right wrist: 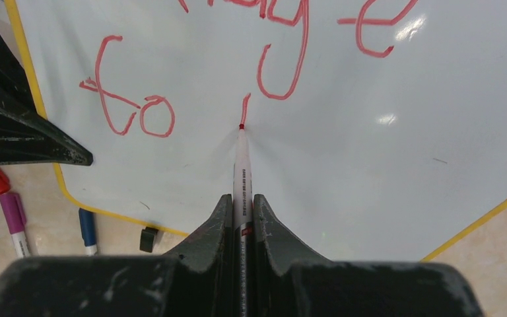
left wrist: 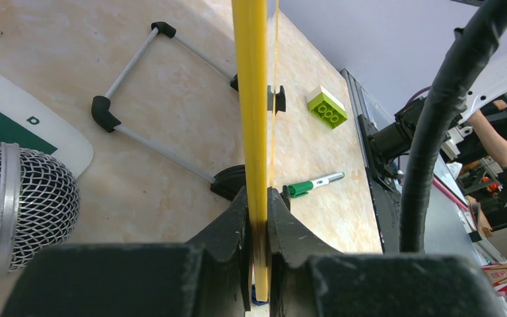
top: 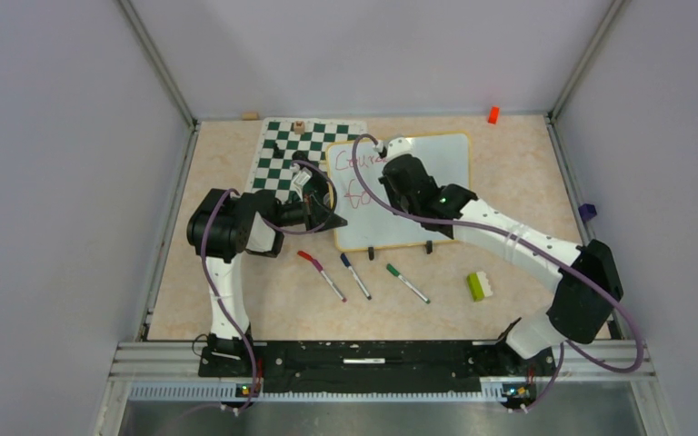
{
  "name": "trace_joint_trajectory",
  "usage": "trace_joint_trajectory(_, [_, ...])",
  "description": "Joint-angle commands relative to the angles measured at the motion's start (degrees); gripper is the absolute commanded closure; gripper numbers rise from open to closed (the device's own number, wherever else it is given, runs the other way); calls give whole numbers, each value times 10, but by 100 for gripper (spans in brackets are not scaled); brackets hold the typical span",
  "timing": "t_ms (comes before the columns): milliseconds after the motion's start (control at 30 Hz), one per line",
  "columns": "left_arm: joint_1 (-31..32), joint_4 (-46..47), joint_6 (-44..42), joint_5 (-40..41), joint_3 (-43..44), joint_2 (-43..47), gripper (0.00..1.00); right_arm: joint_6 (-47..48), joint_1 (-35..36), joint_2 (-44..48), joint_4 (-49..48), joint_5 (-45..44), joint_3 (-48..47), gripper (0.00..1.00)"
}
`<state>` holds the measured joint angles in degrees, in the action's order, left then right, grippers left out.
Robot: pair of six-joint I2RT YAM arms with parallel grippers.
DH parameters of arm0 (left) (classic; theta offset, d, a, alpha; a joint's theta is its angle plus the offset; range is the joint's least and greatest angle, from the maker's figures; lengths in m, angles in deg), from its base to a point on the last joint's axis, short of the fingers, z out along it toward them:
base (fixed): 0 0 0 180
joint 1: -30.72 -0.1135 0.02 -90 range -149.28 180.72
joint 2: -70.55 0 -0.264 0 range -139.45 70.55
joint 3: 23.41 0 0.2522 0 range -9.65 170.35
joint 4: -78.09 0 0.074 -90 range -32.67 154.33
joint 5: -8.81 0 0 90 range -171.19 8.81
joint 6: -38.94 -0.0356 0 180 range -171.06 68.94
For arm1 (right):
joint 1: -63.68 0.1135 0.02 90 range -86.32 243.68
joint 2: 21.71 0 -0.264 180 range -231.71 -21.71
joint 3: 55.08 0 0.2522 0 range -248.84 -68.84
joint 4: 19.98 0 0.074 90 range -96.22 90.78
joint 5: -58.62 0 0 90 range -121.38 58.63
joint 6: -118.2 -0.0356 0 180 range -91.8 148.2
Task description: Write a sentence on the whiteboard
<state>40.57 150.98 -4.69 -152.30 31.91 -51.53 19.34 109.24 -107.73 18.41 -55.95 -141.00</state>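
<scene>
The whiteboard (top: 445, 163), white with a yellow rim, stands propped up on the table. My left gripper (top: 325, 218) is shut on the yellow rim (left wrist: 249, 99) at its left edge; both fingers (left wrist: 228, 228) press against it. My right gripper (top: 391, 173) is shut on a red marker (right wrist: 242, 165) whose tip touches the board. The sentence (right wrist: 138, 112) is in red: "Courage" above, "to" below it, and a short stroke just above the marker tip. Part of the writing (top: 356, 173) is hidden by my right arm in the top view.
Red-capped (top: 320, 272), blue (top: 355, 275) and green (top: 407, 282) markers lie in front of the board, with a lime brick (top: 481, 286) to their right. A green chessboard mat (top: 282, 159) lies behind the board. A wire stand (left wrist: 152, 99) props the board from behind.
</scene>
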Motion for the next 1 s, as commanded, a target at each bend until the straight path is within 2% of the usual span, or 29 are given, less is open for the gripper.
trace_joint_trajectory(0, [-2, 61, -32, -12, -2, 16, 100, -15, -5, 18, 4, 14, 26, 100])
trace_joint_trajectory(433, [-2, 61, -32, -11, -2, 16, 100, -24, -5, 17, 3, 21, 39, 100])
trace_joint_trajectory(967, [-2, 61, -32, -11, -2, 14, 100, -1, -5, -18, 1, -6, -32, 100])
